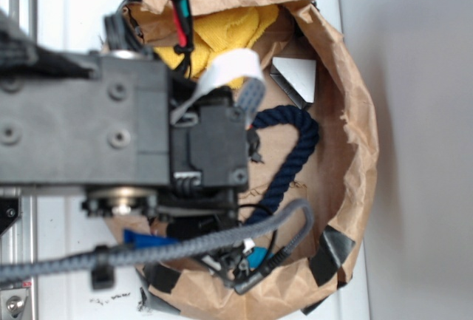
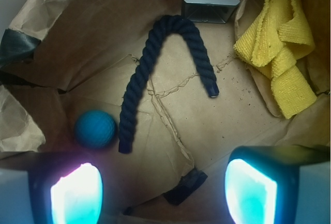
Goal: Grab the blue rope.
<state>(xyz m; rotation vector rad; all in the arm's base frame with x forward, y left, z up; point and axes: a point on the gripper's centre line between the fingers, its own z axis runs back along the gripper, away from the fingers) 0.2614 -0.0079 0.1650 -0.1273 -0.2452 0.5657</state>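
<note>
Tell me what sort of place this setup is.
Probably a lab test bench, not a home. A crumpled brown paper bag serves as a makeshift bin for a few practice props: the blue rope, a yellow cloth and a small teal ball. The open gripper hangs above them.

Exterior: blue rope lower end hidden under arm; end effector itself out of sight, state unreadable; yellow cloth partly covered by arm and cables; teal ball nearly fully hidden. Wrist: end effector fingers cut by bottom edge, glare-washed; yellow cloth cropped top right.
</note>
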